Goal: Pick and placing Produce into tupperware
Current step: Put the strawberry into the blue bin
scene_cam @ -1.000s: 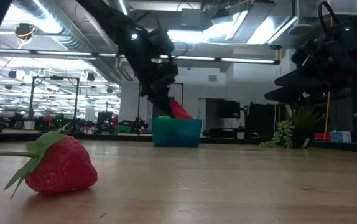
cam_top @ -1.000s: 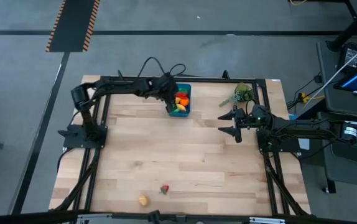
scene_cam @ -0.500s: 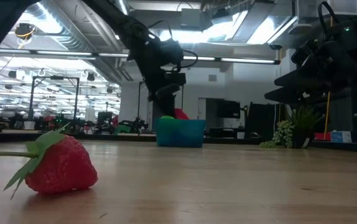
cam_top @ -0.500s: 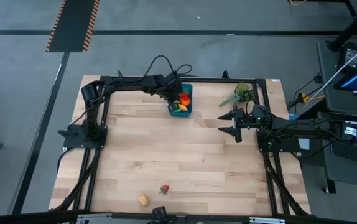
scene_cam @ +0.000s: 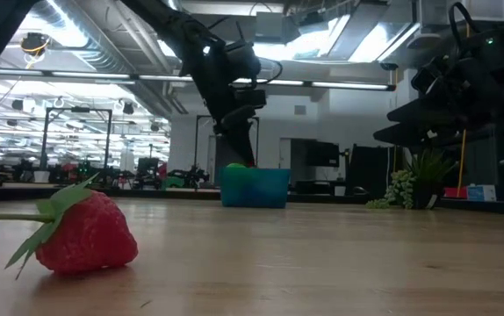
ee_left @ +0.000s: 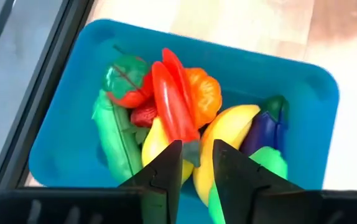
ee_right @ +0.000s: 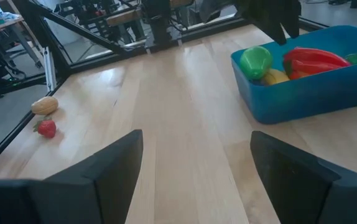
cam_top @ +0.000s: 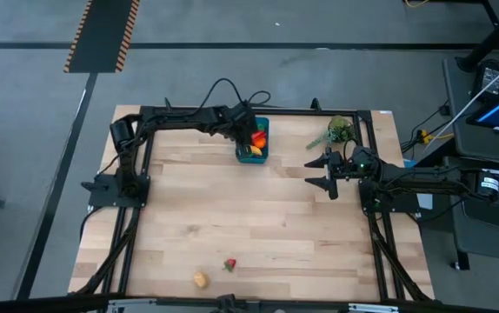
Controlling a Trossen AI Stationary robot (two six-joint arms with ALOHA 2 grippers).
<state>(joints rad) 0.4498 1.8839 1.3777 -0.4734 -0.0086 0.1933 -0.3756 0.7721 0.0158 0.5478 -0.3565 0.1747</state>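
Covering most of the high view, the wooden table [cam_top: 258,217] carries both arms, the teal tupperware [cam_top: 251,139] at its far edge and a leafy sprig [cam_top: 338,130] near the far right corner. The left gripper [cam_top: 242,132] hangs over the tub; its wrist view shows the fingers slightly parted about the stem of a red pepper [ee_left: 169,99] lying on the pile, apparently just released. The right gripper [cam_top: 328,174] waits mid-table on the right, jaws spread wide, holding nothing. Judged step: a drop-off finishing. The tub already holds a banana [ee_left: 228,134], orange [ee_left: 204,93], eggplant [ee_left: 264,127] and green pieces. A strawberry [cam_top: 229,264] and a tan-yellow piece [cam_top: 200,279] remain at the near edge, so the next move calls for lifting clear and reaching there. No legible brand or writing appears.
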